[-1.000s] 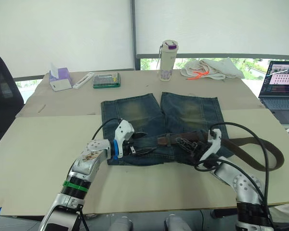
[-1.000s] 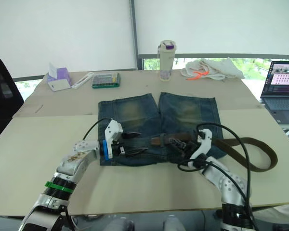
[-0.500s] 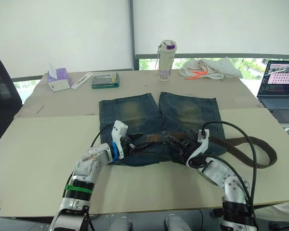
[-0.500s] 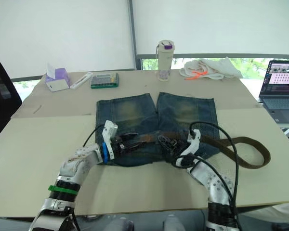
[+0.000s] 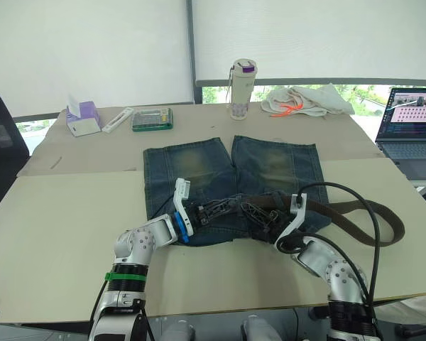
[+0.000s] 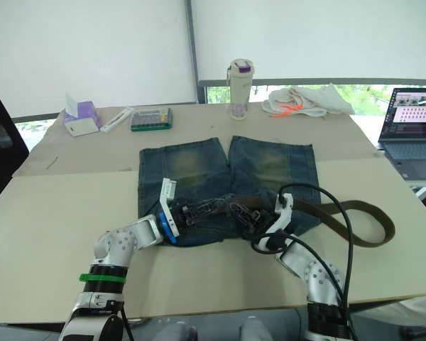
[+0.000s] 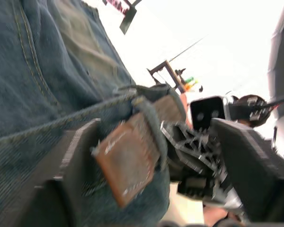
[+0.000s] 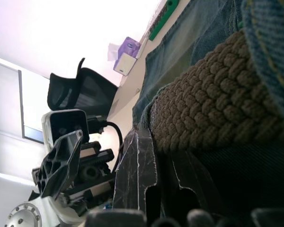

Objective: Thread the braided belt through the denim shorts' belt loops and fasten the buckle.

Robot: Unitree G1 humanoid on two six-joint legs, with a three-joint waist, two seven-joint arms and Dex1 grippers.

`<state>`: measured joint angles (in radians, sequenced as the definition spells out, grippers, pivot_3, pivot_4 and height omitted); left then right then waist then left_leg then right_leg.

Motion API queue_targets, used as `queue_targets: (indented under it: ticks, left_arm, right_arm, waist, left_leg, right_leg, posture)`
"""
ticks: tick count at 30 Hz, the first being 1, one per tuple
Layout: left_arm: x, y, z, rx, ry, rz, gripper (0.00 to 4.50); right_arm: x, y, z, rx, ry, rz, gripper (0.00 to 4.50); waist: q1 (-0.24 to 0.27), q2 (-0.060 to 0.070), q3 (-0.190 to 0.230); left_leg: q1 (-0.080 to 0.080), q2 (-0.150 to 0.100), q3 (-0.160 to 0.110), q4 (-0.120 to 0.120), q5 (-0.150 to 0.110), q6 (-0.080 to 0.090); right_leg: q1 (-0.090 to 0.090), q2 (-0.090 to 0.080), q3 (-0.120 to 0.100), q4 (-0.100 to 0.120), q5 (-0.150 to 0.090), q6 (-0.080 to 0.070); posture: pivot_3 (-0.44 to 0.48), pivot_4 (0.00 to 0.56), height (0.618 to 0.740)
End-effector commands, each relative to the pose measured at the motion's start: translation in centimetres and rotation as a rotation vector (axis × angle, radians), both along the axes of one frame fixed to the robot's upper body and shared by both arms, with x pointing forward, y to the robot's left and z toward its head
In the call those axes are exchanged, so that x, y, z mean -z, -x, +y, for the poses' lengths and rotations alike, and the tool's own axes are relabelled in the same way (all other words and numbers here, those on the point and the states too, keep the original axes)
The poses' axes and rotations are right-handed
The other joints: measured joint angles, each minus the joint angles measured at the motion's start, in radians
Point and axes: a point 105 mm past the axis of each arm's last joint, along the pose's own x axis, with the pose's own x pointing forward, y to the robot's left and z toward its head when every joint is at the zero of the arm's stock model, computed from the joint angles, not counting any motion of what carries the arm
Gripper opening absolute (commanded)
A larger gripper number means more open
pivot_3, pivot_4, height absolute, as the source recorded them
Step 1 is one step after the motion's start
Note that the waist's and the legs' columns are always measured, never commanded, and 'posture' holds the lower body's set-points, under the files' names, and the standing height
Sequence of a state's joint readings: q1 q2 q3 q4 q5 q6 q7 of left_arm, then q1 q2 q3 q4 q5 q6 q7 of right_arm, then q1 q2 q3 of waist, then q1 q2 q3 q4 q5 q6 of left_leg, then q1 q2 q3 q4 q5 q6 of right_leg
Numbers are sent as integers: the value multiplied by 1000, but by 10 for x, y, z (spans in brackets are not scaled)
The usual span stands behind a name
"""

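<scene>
The table point(image 5: 50, 234) carries, along its far edge from the left, a tissue box point(image 5: 80, 118), a green case point(image 5: 152, 118), a bottle point(image 5: 242, 79), a white cloth point(image 5: 307, 100) and a laptop point(image 5: 414, 121) at the right edge.

The shorts point(image 5: 231, 186) lie flat at mid-table, legs pointing away, waistband nearest the robot. They have not moved against the table since a second ago; the small shift of the whole scene is the camera's.

Left gripper point(image 5: 214, 208): a second ago it lay over the left half of the waistband; it has since moved only slightly and is still there. The left wrist view shows the belt's leather tip point(image 7: 125, 161) emerging from a belt loop point(image 7: 149, 120) between the two fingers point(image 7: 73, 165), which stand apart. They do not pinch it.

Right gripper point(image 5: 259, 214): it has drawn in toward the middle and now lies just beside the left gripper. Its fingers are at the belt point(image 8: 213, 113) at the waistband; grip state cannot be told.

Belt point(image 5: 362, 213): threaded along the waistband's right half, the free length loops out across the table to the right of the shorts. The buckle cannot be made out.
</scene>
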<state>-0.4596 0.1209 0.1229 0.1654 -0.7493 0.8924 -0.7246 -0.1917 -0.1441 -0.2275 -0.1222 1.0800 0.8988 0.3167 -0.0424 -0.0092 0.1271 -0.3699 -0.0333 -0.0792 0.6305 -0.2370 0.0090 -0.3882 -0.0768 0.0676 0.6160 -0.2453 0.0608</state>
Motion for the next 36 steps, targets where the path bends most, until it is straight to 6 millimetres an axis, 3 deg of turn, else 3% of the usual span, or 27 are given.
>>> queue_targets:
  ticks: [1,7,9,10,17,21,25,29,32,36]
  left_arm:
    - [-16,0,-2,13,26,-50,2622]
    - [-13,3,-4,26,18,-47,531]
    - [-12,4,-3,27,17,-45,14]
    - [-11,3,-2,19,8,-45,14]
    - [-5,-9,9,-56,-71,-67,0]
    - [1,-9,16,-53,-187,-114,0]
    - [7,-10,25,-60,-274,-150,0]
    - [6,-10,26,-63,-259,-153,0]
    - [5,-10,21,-58,-255,-160,0]
    - [-5,-10,-1,-33,-187,-187,0]
  right_arm:
    - [-16,1,3,-10,-13,-71,0]
    - [-14,-1,-2,17,6,-76,0]
    - [-14,-1,-2,21,9,-78,0]
    - [-15,-1,-2,19,12,-87,0]
    - [-29,25,-12,-91,94,-218,2358]
    - [-26,36,-42,-117,281,-256,3896]
    - [-33,36,-84,-42,427,-280,3896]
    - [-34,35,-110,6,588,-297,3896]
    - [-38,33,-115,0,680,-325,3896]
    - [-55,17,-112,21,736,-396,3896]
  waist:
    - [0,0,0]
    - [1,0,0]
    - [1,0,0]
    - [1,0,0]
    - [4,0,0]
    - [5,-1,0]
    - [6,-1,1]
    - [8,-3,1]
    - [8,-3,1]
    - [11,-3,1]
  left_leg:
    - [0,0,0,0,0,0]
    - [0,0,0,0,0,0]
    - [0,0,0,0,0,0]
    - [0,0,0,0,0,0]
    - [0,-1,0,0,0,0]
    - [0,-1,1,0,0,0]
    - [0,-1,2,0,0,0]
    - [0,0,2,0,0,0]
    - [-1,0,3,0,0,0]
    - [-1,-1,3,0,0,0]
  right_leg:
    - [0,0,0,0,0,0]
    - [0,0,0,-1,0,0]
    - [0,0,0,-1,0,0]
    - [0,0,0,-1,0,0]
    - [0,0,0,-2,0,0]
    - [1,-1,0,-2,0,0]
    - [1,0,0,-3,0,0]
    - [1,0,0,-3,0,0]
    - [1,0,0,-3,0,0]
    - [1,-1,0,-3,0,0]
  posture:
    - [0,150,740]
    - [0,150,740]
    - [0,150,740]
    - [0,150,740]
    - [0,150,740]
    - [0,150,740]
    - [0,150,740]
    - [0,150,740]
    - [0,150,740]
    - [0,150,740]
